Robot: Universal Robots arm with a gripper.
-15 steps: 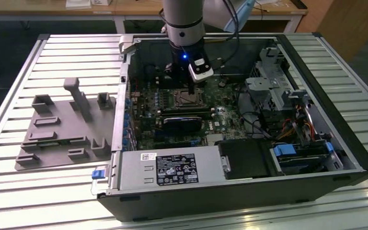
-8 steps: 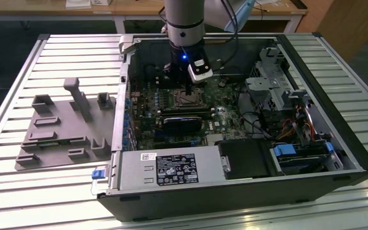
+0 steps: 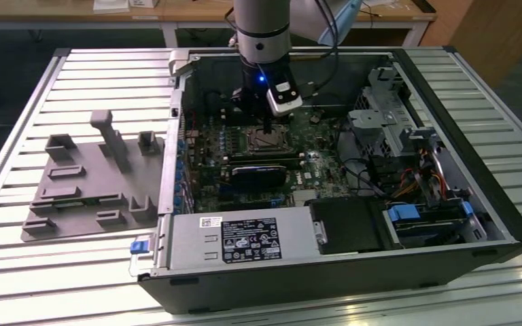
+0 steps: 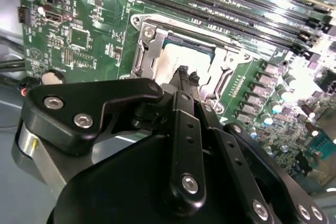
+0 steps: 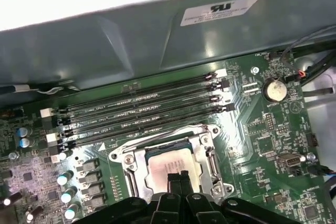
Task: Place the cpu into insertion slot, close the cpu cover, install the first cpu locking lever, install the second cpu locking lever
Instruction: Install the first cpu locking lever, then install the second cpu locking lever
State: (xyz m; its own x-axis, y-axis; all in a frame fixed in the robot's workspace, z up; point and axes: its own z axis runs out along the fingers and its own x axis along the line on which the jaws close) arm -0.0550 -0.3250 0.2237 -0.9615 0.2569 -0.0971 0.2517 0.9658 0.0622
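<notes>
The cpu [image 5: 169,162] [image 4: 169,60] lies flat in the insertion slot [image 3: 266,140] on the green motherboard, its silvery top showing. The cpu cover [image 5: 137,157] [image 4: 142,51] lies as a metal frame around the chip, with the chip visible through its window. My gripper [image 5: 179,176] [image 4: 185,72] [image 3: 268,128] hangs just above the near edge of the chip with its two black fingertips pressed together and nothing between them. The locking levers along the socket's sides are down.
Several long black memory slots [image 5: 142,111] run beside the socket, toward the case wall [image 5: 131,40]. A black card [image 3: 259,173] sits on the socket's other side, with the power supply [image 3: 242,241] beyond it. A grey fixture [image 3: 89,183] stands on the table at the exterior view's left.
</notes>
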